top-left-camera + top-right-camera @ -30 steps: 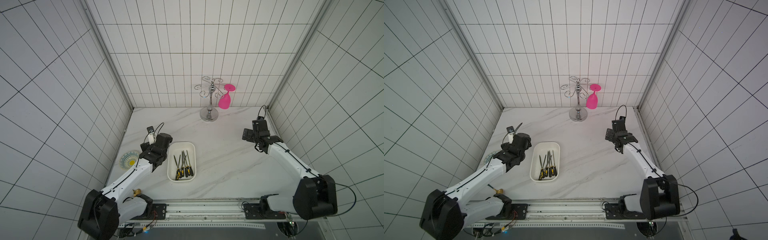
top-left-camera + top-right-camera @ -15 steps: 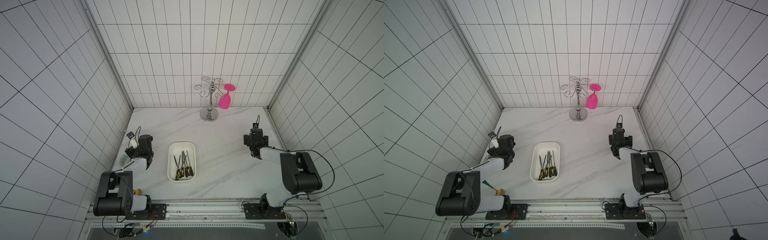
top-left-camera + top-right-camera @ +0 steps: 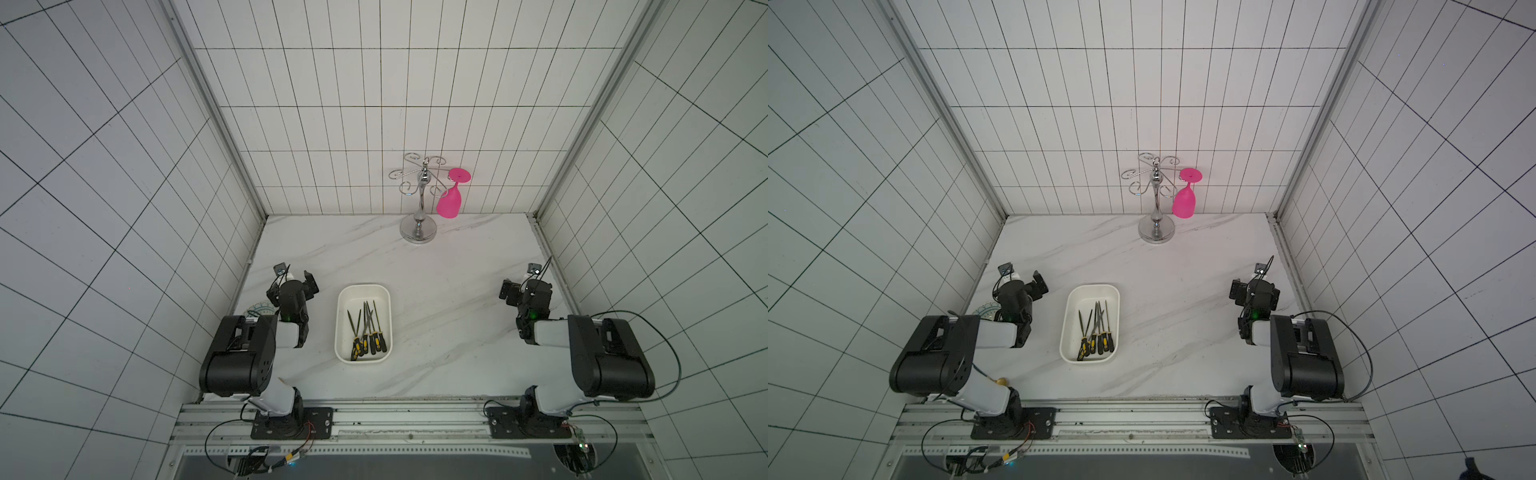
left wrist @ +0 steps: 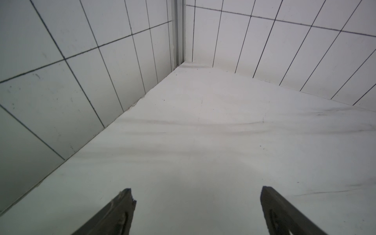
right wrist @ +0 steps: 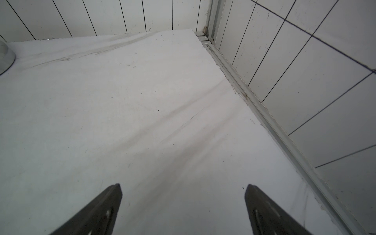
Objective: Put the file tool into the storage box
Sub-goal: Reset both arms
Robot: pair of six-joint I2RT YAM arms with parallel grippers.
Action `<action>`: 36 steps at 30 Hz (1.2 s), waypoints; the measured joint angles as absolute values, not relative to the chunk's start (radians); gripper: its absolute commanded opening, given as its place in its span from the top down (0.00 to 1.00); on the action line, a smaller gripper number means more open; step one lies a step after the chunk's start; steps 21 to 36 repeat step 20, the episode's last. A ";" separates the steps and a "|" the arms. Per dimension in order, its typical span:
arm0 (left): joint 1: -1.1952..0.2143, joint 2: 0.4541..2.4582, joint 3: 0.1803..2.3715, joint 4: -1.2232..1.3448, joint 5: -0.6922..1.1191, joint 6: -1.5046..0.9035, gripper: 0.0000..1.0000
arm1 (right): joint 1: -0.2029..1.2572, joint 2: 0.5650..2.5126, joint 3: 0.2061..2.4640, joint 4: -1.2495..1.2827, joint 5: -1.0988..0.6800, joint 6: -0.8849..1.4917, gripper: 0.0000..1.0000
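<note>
Retracting toward the table [image 3: 436, 291] front edge, left end effector [image 4: 196, 193] and right end effector [image 5: 183, 189] are hanging released, empty; file tools [image 3: 365, 332] are lying front-to-back inside the storage box [image 3: 338, 328], nearer the left

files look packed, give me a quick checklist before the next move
1. Files lying inside the storage box: ok.
2. Left claw open, nothing in it: ok.
3. Right claw open, nothing in it: ok.
4. Both claws apart from the box: ok.
5. No stray file on the table: none seen, but the left arm hides a patch: cannot tell.
</note>
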State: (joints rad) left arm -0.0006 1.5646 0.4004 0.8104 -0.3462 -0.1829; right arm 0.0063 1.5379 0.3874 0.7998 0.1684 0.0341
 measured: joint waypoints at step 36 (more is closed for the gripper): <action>-0.020 1.565 0.425 0.800 -0.372 -0.157 0.01 | 0.006 1.538 0.387 0.804 0.153 0.034 0.01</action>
